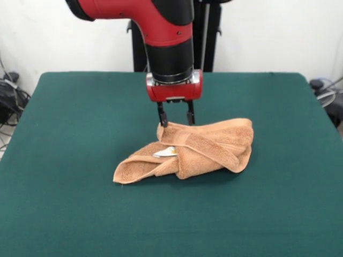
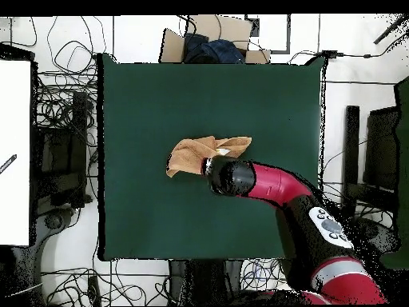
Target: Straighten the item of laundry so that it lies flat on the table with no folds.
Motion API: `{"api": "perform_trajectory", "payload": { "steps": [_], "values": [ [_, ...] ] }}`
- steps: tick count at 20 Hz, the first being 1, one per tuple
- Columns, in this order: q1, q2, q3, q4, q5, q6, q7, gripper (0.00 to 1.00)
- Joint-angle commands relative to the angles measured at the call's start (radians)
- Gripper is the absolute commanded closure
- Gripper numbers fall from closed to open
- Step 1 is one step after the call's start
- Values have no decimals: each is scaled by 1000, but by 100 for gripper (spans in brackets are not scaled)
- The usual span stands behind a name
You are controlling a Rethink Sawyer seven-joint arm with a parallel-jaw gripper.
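- cardboard box [image 2: 209,32] at table's top edge in overhead view, dark blue cloth [image 2: 214,51] inside
- tangled cables [image 2: 64,72] on floor, left side
- white panel [image 2: 14,152] at left edge
- black equipment [image 2: 375,156] at right

White wall [image 1: 278,32], tangled floor cables [image 2: 68,60]

Even, bright, diffuse light from above. Soft, short shadow on the dark green felt-covered table [image 1: 64,160] just under the crumpled orange-tan terry-cloth towel [image 1: 209,147] below the black two-fingered gripper [image 1: 176,119]. Faint sheen on the red arm. Front view slightly soft throughout.
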Motion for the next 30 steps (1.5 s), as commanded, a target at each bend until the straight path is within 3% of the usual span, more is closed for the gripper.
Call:
{"api": "perform_trajectory", "payload": {
  "steps": [1,5,10,17,30],
  "values": [
    [6,-23,84,-35,-47,-24,17,0],
    [6,-109,85,-19,-24,40,15,0],
    [-6,-142,107,-6,-5,63,13,0],
    [-14,-141,114,-26,-6,93,1,0],
    [-35,-44,107,-45,-48,44,-20,0]
  ]
}}
